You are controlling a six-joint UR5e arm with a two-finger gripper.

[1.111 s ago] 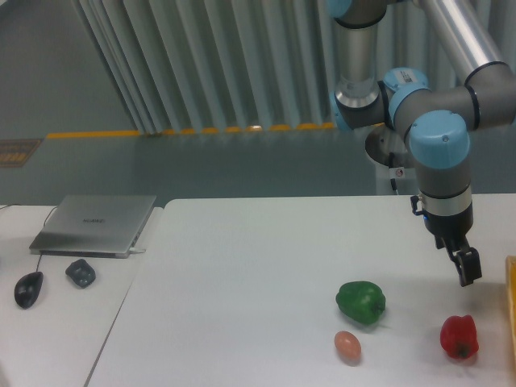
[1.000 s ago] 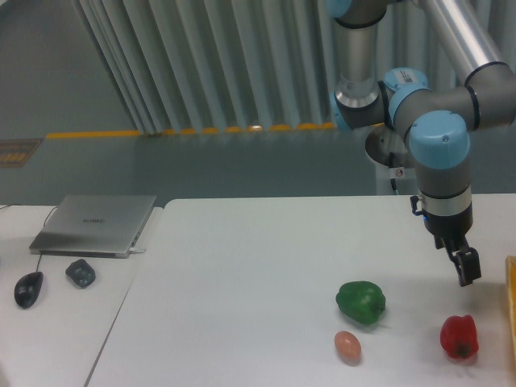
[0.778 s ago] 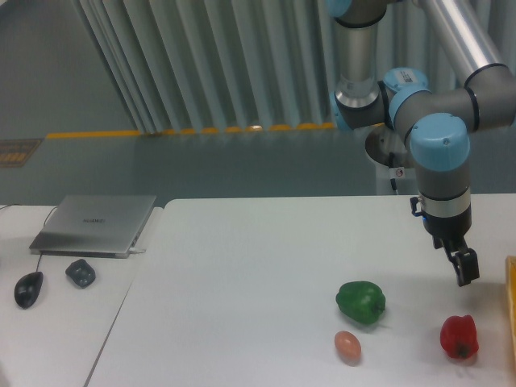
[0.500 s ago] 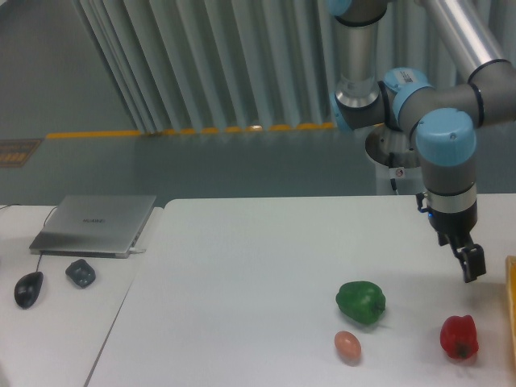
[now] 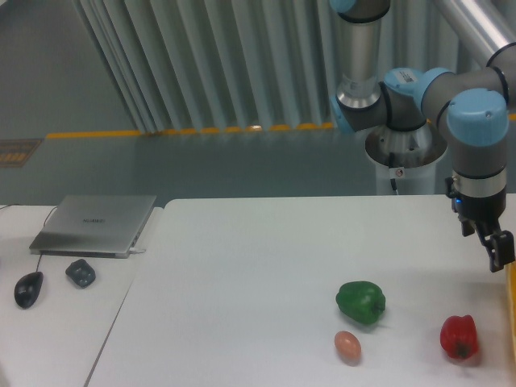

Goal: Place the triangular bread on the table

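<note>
In the fixed camera view we are hanging our gripper [image 5: 501,251], jaws unreadable, above the table [image 5: 242,274] right of the green pepper [image 5: 360,301], probably toward the orange tray or bin at the frame's edge.

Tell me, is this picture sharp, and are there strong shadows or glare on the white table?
Fixed camera view: soft and slightly blurry overall, evenly lit; the green pepper, egg and red pepper cast only faint shadows on the table; no harsh glare; the gripper sits near the right edge.
</note>
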